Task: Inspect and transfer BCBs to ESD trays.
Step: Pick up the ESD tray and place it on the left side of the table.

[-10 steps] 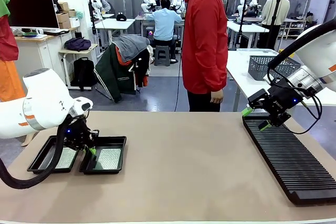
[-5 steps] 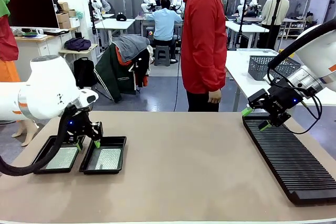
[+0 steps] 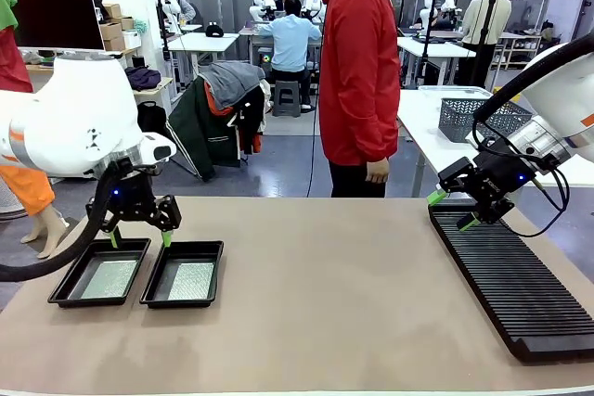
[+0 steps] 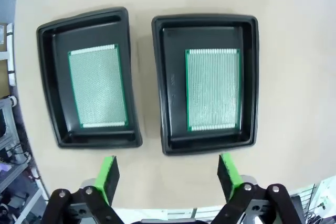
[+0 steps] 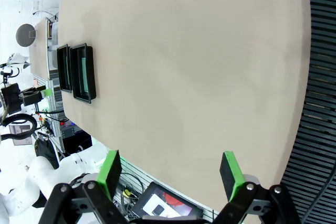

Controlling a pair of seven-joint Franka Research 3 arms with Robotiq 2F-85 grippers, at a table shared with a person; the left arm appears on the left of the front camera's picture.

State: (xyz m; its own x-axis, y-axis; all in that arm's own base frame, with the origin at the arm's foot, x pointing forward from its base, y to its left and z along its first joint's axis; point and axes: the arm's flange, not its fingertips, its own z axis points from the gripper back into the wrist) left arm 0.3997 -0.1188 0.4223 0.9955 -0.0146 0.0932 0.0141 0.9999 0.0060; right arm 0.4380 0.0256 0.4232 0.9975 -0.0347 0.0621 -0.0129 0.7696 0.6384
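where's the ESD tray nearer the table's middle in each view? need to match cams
Front view: tray nearer the middle, lower left, right one of the pair, BCB lying flat in it.
Left wrist view: upper right, above the open left gripper.
Right wrist view: far left, seen edge-on, small.
Shared landmark: the other tray beside it, apart.

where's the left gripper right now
In the front view the left gripper hangs open and empty at the table's left end, just above the far rims of the two ESD trays, each holding a BCB.
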